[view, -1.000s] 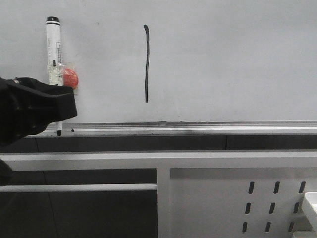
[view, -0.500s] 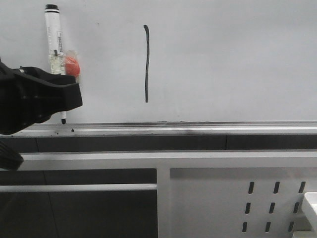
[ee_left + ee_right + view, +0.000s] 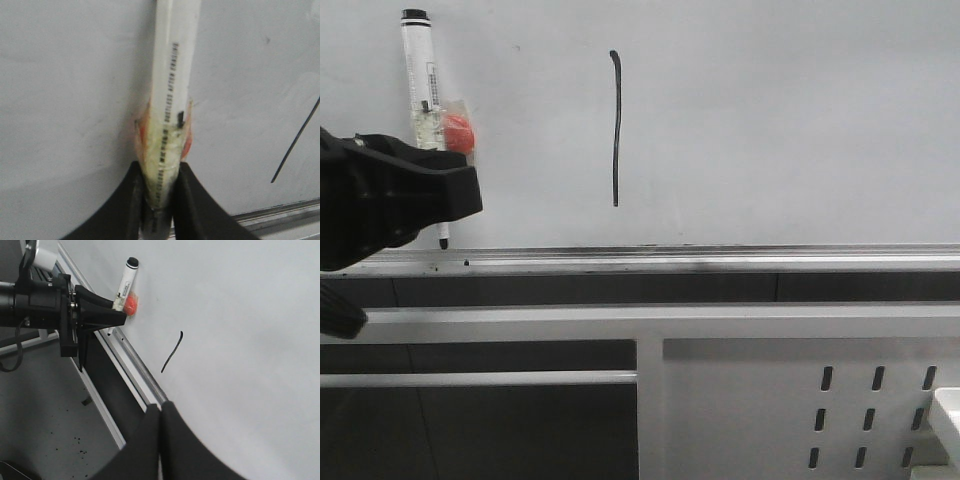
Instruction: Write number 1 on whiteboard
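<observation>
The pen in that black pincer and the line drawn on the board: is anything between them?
Nothing: in the front view only bare whiteboard separates the marker, held by the left pincer, from the number 1.

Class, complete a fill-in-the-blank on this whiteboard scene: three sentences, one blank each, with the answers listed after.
1. The marker is held by the ____ gripper.
2. The stroke on the whiteboard forms the number ____.
3. The marker's tip points ____, toward the rail.

Answers: left; 1; down

The number 1 (image 3: 616,128) sits on the whiteboard (image 3: 790,120) (marker (image 3: 424,95) to its left).
</observation>
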Available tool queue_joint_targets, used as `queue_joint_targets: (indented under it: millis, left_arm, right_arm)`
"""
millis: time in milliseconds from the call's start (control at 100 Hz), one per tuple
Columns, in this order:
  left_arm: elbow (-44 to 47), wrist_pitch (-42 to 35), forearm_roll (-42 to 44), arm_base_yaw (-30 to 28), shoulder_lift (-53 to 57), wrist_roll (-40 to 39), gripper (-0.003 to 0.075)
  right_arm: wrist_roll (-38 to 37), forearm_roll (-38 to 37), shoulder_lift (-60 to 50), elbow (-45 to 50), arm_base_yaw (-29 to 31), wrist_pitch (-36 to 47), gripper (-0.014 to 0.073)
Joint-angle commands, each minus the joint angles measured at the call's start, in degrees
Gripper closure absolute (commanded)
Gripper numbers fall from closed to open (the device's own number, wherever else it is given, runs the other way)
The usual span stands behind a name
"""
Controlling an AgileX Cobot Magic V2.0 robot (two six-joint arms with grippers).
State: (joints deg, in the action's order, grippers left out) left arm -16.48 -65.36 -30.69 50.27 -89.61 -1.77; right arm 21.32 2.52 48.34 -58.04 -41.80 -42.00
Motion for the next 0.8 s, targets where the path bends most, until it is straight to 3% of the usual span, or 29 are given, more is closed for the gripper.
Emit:
queue_joint_targets:
  millis: [0, 250, 450, 670, 790]
  left_arm:
    - [-1.26, -12.08, -0.75, -0.26, 1.12, -0.27, 0.0734]
    - [-1.26, -12.08, 0.00, -0.26, 1.12, -0.27, 0.0579]
    - [-1.26, -11.98, 0.00, -0.26, 1.12, -0.27, 0.0531]
    - [-1.26, -11.98, -0.23, -0.26, 1.12, -0.27, 0.0407]
    - [-0.18, -12.18, -0.23, -0.26, 1.12, -0.27, 0.0377]
  right_arm:
    - [-0.06, -0.35, -0.54, -1.37, 0.46, 4.15, 0.0663]
    - [-0.06, -0.35, -0.54, -1.37, 0.46, 3.91, 0.0663]
    - [-0.06, -0.35, -0.54, -1.37, 0.46, 3.91, 0.0663]
    - [-0.06, -0.35, -0.54, -1.37, 0.46, 4.15, 0.0663]
    - [-0.06, -0.35, -0.54, -1.37, 0.46, 4.38, 0.0663]
